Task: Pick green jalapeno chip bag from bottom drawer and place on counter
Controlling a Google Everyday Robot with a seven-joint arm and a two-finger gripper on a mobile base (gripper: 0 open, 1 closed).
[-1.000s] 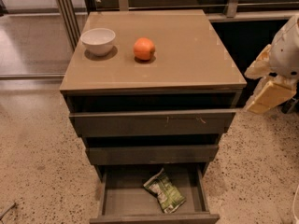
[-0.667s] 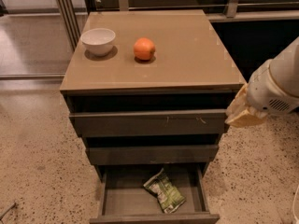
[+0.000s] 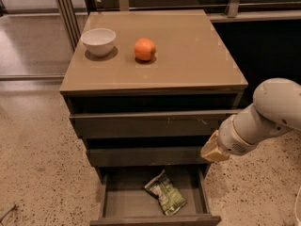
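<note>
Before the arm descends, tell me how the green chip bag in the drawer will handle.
The green jalapeno chip bag looks crinkled, so probably floppy and light. Lying flat in the bottom drawer, it may slide if nudged. The gripper hangs higher, beside the cabinet.

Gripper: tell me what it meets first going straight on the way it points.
The gripper, right of the cabinet, points mostly down: probably the right side of the bottom drawer or the floor first, not the green jalapeno chip bag below. Depth is unclear.

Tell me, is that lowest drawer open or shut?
Open: bottom drawer pulled out, green chip bag lying inside; the gripper hangs above its right side.
</note>
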